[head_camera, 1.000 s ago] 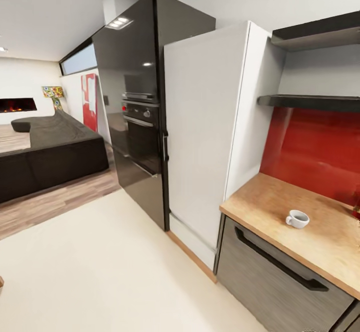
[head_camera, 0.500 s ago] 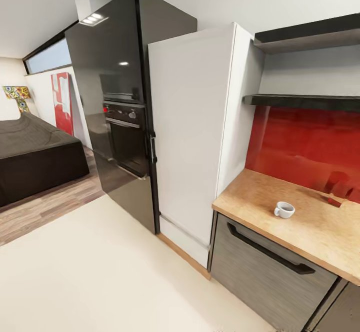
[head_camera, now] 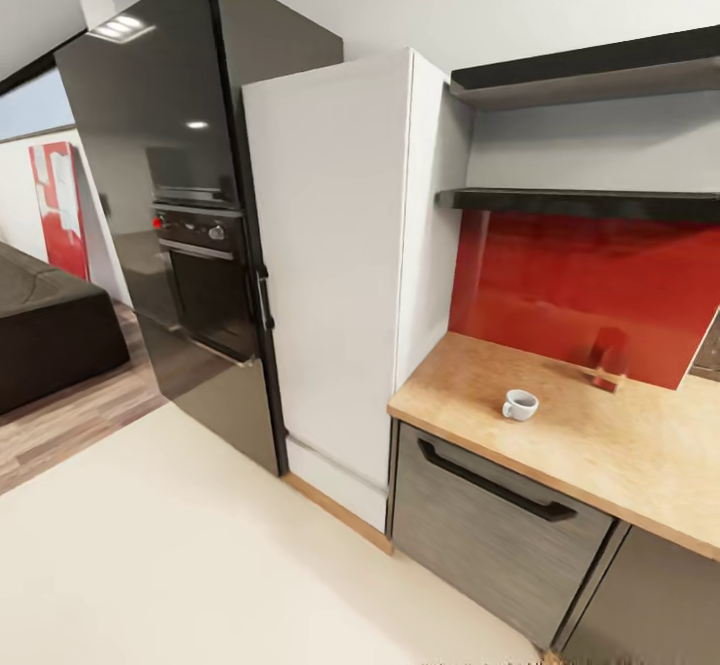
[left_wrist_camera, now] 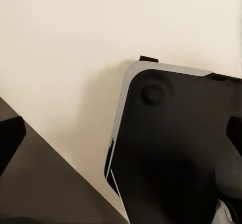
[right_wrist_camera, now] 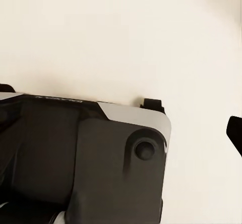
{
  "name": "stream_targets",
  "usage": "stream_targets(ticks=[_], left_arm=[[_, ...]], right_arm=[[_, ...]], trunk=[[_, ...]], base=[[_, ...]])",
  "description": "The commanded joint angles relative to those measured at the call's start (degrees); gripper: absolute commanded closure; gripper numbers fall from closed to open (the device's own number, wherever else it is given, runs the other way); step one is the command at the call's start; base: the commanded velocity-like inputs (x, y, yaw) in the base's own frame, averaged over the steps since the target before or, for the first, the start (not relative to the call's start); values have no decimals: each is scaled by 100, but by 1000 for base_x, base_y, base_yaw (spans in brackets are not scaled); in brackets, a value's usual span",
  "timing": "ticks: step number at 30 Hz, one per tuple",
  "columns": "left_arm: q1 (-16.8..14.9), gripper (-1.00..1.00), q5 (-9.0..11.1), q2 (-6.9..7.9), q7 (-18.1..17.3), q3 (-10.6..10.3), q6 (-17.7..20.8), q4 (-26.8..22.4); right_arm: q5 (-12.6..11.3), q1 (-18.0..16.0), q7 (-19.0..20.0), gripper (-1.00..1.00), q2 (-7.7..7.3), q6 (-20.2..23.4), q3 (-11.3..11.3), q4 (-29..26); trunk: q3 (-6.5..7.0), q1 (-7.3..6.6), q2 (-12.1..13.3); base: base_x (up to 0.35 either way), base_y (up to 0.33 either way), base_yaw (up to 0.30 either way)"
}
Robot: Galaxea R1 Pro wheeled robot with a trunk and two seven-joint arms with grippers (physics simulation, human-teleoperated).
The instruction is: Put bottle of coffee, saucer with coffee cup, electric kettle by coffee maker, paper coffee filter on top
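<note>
A tiny white coffee cup (head_camera: 519,404) stands upright on the light wood-grain kitchen countertop (head_camera: 610,455), near its front edge, with no saucer under it. Above the counter hang two dark shelves (head_camera: 585,203), bare as far as they show. The coffee maker, bottle of coffee, saucer, kettle and paper filter are out of view. In the left wrist view my left gripper (left_wrist_camera: 121,138) hangs over the robot's dark base, fingertips (left_wrist_camera: 10,139) wide apart and nothing between them. My right gripper (right_wrist_camera: 121,133) looks the same, with one fingertip (right_wrist_camera: 235,131) at the picture's edge.
A tall white cabinet (head_camera: 330,275) and a glossy black unit with a built-in oven (head_camera: 205,255) stand left of the counter. Below the counter is a grey drawer with a black handle (head_camera: 490,482). A small blurred red thing (head_camera: 606,357) sits by the red backsplash. A dark sofa (head_camera: 45,330) sits far left across cream floor.
The whole head view has swung to the right, so the cabinets, oven and cup have slid left in the picture. The cup itself stays put on the counter.
</note>
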Motion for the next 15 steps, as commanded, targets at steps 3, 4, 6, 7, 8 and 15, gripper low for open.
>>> stream_targets(ticks=[3, 4, 6, 7, 8, 15], left_arm=[[1, -100, 43, 5, 22, -49, -13, -1], [1, -100, 44, 9, 22, -48, -13, -1], [1, -100, 45, 12, 22, -48, -13, -1], [1, -100, 41, 14, 22, -48, -13, -1], [1, -100, 39, 13, 22, -48, -13, -1], [1, -100, 37, 12, 22, -49, -15, -1]], right_arm=[[20, 0, 17, -100, -1, 32, 12, -11], [20, 0, 17, -100, -1, 32, 11, -11], [20, 0, 17, -100, -1, 32, 10, -11], [20, 0, 17, -100, -1, 32, 11, -10], [20, 0, 17, -100, -1, 32, 11, -10], [20, 0, 17, -100, -1, 32, 10, -8]], trunk=[[-2, 2, -4], [-2, 2, -4], [-2, 2, -4], [-2, 2, -4], [-2, 2, -4], [-2, 2, -4]], base=[[0, 0, -265], [24, 0, -265], [98, 0, -265], [228, 0, -265], [263, 0, -265], [304, 58, -265]])
